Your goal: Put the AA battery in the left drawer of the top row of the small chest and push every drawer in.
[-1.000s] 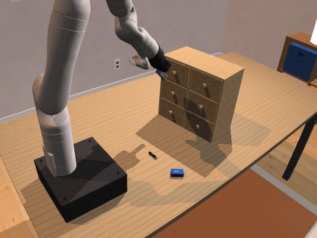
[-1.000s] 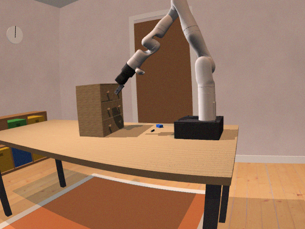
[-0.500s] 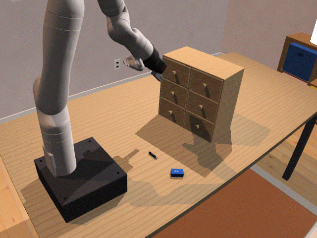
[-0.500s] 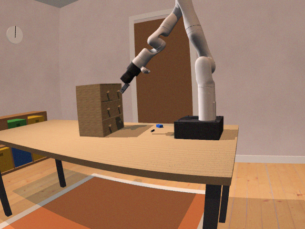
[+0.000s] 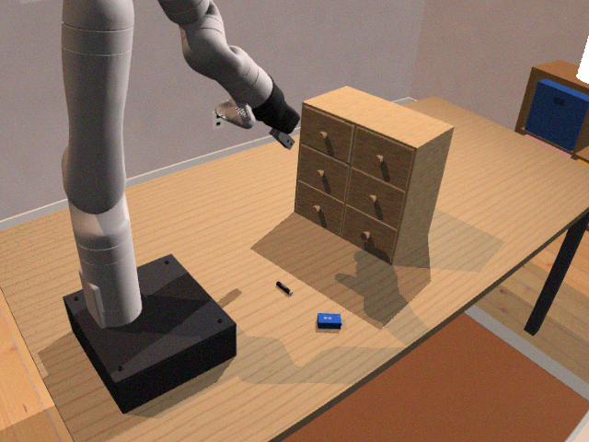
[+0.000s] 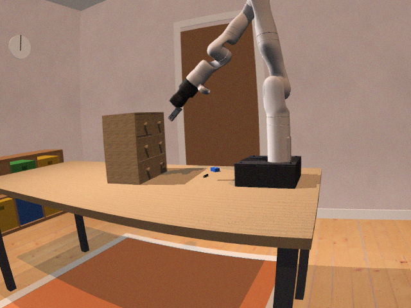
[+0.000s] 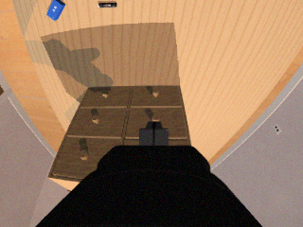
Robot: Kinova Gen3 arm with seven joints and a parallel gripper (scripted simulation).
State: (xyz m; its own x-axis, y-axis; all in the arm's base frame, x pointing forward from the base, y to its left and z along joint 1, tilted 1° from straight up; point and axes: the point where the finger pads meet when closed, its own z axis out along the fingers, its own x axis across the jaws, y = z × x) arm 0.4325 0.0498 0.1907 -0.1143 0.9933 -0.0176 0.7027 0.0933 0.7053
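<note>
AA battery, small black cylinder with a silvery end (image 5: 283, 288) (image 6: 205, 175) (image 7: 107, 5): unstored, lying on the pale wooden surface (image 5: 200, 228) (image 6: 199, 202) (image 7: 208, 71), lower centre of the top view. Grey fingers (image 5: 282, 138) (image 6: 174, 113): clenched, nothing grasped. Drawers: all apparently shut; opening, loading, closing remain.

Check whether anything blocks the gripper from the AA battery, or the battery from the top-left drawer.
Nothing visible stands between the gripper and the AA battery. The top-left drawer is shut, so its own front bars entry.
</note>
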